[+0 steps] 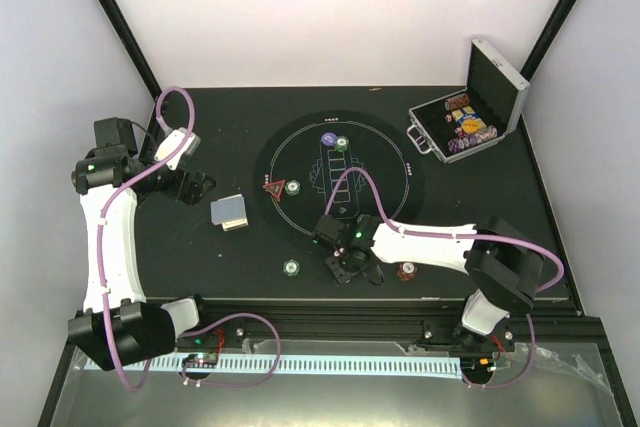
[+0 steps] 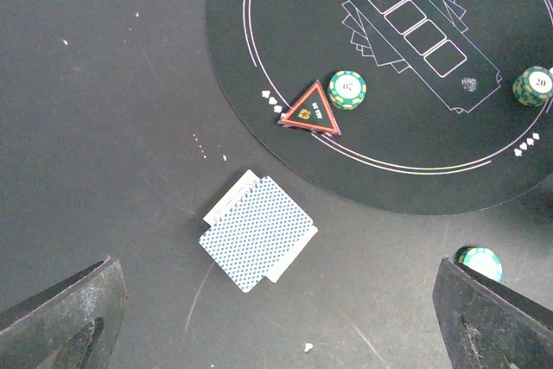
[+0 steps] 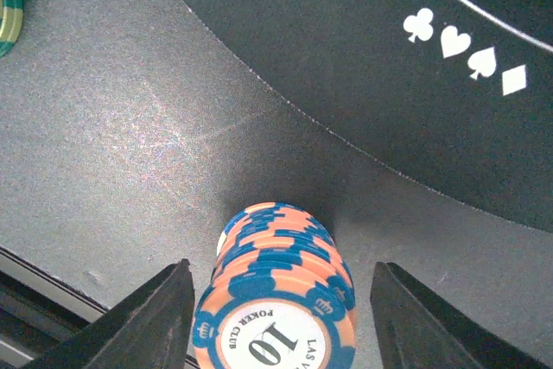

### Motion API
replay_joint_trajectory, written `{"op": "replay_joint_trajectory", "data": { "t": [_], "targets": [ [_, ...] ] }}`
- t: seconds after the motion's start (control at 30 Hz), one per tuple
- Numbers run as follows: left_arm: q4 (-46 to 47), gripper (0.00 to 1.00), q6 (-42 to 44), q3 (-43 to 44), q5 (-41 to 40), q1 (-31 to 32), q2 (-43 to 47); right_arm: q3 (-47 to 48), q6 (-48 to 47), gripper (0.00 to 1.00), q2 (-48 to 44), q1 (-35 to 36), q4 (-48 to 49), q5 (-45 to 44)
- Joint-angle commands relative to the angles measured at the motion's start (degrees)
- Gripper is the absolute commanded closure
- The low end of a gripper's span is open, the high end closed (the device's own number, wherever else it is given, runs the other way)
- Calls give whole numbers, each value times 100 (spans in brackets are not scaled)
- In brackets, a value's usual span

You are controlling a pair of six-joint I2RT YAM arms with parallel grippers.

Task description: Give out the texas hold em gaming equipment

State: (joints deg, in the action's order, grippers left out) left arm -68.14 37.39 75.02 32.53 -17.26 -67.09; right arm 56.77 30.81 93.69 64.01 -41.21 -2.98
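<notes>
A stack of orange-and-blue striped chips (image 3: pixel 278 300) stands on the table between the fingers of my right gripper (image 3: pixel 282 270). The jaws are open, with a gap on each side of the stack. My right gripper (image 1: pixel 352 267) sits just off the near edge of the round mat (image 1: pixel 385 172). My left gripper (image 2: pixel 276 300) is open and empty above the blue-backed cards (image 2: pixel 257 231), which lie left of the mat (image 1: pixel 230 212). On the mat are a red triangle marker (image 2: pixel 311 110), a green chip (image 2: pixel 347 90) beside it, and a purple button (image 1: pixel 328 139) with another green chip (image 1: pixel 342 144).
A green chip (image 1: pixel 291 268) lies off the mat near the front edge, also showing in the right wrist view (image 3: pixel 7 6). A red-brown chip (image 1: pixel 407 271) lies right of my right gripper. The open silver case (image 1: pixel 470 117) with several chips stands at the back right.
</notes>
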Motion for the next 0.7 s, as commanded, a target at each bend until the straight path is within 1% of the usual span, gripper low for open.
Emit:
{"op": "replay_joint_trajectory", "data": {
  "t": [0.0, 0.13, 0.23, 0.5, 0.67],
  "targets": [
    [-103, 1, 67, 198, 75, -32, 63, -69, 56, 44, 62, 40, 116, 27],
    [-110, 1, 78, 197, 60, -32, 56, -49, 62, 53, 53, 40, 101, -12],
    [-123, 1, 93, 192, 60, -32, 60, 31, 55, 57, 16, 39, 14, -48],
    [-120, 1, 94, 176, 74, -32, 64, 552, -113, 59, -145, 40, -504, -217],
    [-125, 1, 85, 187, 73, -32, 62, 1268, -357, 58, 48, 28, -907, -362]
  ]
}}
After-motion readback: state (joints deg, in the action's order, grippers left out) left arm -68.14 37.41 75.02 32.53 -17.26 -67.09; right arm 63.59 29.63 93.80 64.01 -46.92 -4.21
